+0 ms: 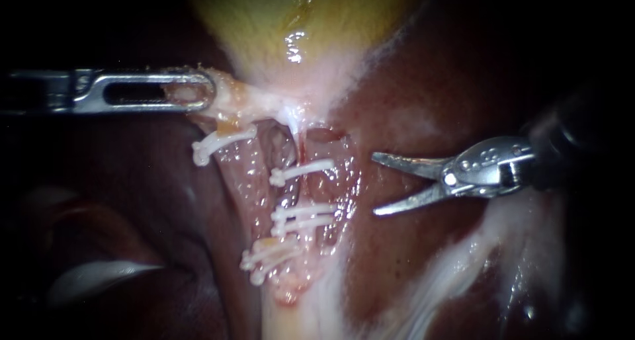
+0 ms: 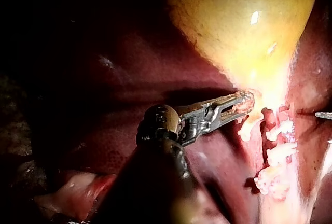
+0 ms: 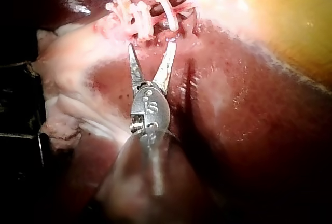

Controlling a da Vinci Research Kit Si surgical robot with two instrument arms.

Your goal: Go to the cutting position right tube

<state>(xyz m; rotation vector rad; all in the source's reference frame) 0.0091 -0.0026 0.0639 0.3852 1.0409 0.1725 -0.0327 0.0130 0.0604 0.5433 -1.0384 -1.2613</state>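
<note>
Glistening pink, right tube bears white clips — right instrument claw agape nearby, left instrument clamping tissue.

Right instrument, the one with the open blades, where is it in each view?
Endoscope view: right instrument enters from the right, blades open beside the clips.
Left wrist view: only a blade tip, beyond the clips.
Right wrist view: blades open, just short of the clips.
Landmark: the white clips.
</note>
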